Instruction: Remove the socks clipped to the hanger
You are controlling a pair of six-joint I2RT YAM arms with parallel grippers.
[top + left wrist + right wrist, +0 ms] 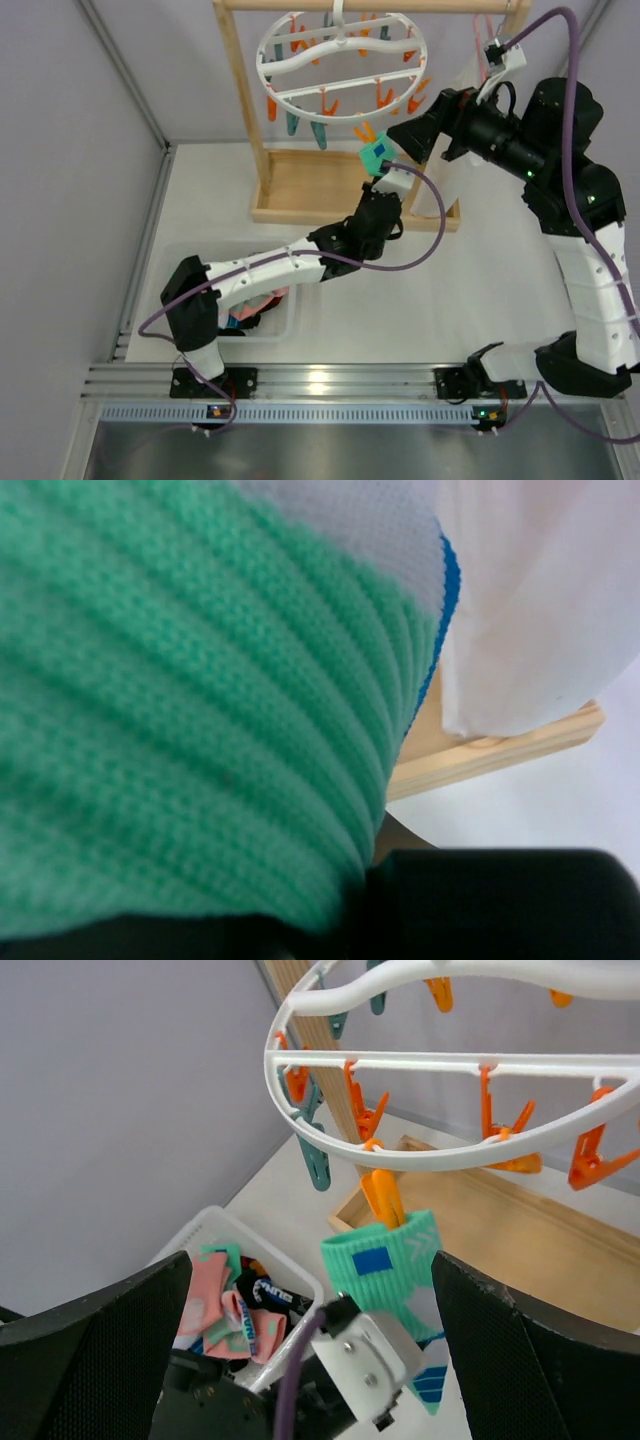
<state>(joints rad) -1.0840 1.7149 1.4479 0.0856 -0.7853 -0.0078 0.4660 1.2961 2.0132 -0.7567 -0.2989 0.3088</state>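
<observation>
Several patterned socks (225, 1310) lie in the white plastic bin (215, 1222) near left, one teal-green ribbed sock (377, 155) hangs pegged to the white round plastic hanger (450, 1060), the left gripper (382, 172) is holding it, and the right gripper (405, 135) is spread.

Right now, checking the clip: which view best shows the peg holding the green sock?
Right wrist: the orange peg plainly clamps the green sock at its cuff. Top view shows it tiny; left wrist shows only sock knit, no peg.
</observation>
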